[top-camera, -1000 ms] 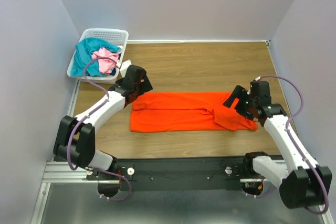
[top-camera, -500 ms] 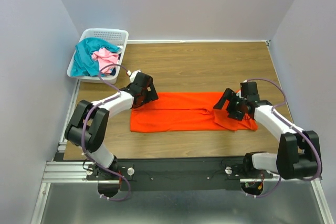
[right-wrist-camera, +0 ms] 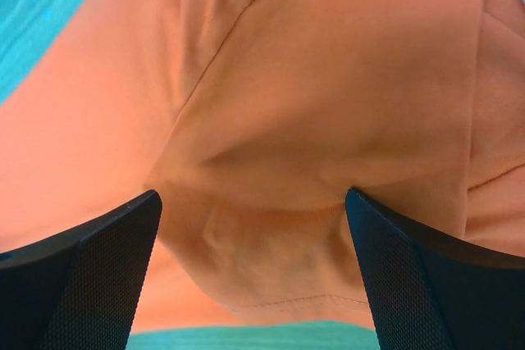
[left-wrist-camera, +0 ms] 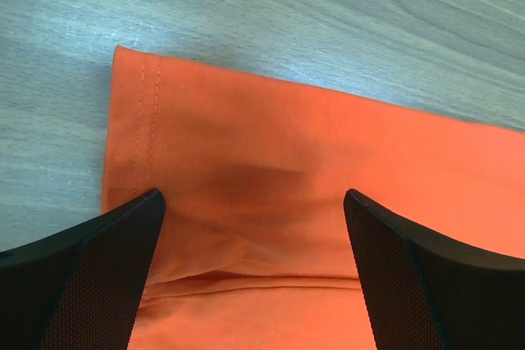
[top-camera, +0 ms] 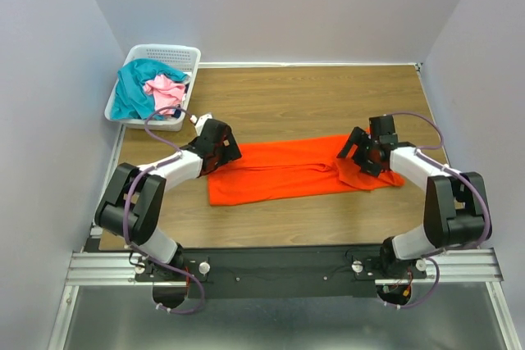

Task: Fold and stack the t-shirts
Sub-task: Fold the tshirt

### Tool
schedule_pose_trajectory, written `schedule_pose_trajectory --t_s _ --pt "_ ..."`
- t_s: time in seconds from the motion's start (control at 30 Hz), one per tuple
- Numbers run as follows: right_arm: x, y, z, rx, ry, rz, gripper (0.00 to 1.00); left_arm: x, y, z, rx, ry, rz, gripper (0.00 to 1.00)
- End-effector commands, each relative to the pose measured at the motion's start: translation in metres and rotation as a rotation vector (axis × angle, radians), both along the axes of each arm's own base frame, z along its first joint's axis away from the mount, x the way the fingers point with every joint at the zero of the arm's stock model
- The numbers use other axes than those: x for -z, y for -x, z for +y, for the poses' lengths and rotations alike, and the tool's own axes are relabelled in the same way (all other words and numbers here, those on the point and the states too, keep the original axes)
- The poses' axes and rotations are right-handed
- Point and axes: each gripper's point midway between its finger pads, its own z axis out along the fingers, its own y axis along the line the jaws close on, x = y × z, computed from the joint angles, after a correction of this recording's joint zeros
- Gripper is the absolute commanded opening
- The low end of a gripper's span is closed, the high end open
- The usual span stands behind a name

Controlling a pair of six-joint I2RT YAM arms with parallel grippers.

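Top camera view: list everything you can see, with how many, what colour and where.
orange t-shirt: one, bright orange, lying flat as a long strip across the middle of the table
teal t-shirt: one, teal, bunched in the basket
pink t-shirt: one, pink, crumpled in the basket beside the teal one
basket: one, white slatted plastic, far left corner of the table
table: one, brown wood grain
mounting rail: one, black, along the near edge
left arm, right arm: two, white and black, purple cables
left gripper: one, black, open, at the orange t-shirt's left end
right gripper: one, black, open, at its right end
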Motion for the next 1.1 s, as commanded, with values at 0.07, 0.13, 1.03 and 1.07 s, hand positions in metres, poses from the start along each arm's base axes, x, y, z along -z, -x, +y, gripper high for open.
schedule_pose_trajectory --t_s 0.07,0.13,1.03,1.07 --pt "0.021 -0.005 -0.026 -0.002 0.148 0.067 1.0 0.038 0.053 0.02 0.002 -0.062 0.176 0.98" --pt "0.018 -0.018 -0.024 -0.013 0.144 0.056 1.0 0.037 0.06 0.017 0.005 -0.052 0.176 0.98" --pt "-0.03 0.049 0.117 -0.605 -0.027 -0.036 1.0 -0.038 0.039 0.003 -0.05 -0.116 0.031 0.98" --pt "-0.027 0.046 0.114 -0.592 -0.005 -0.031 1.0 -0.038 0.039 -0.002 -0.037 -0.094 0.029 0.98"
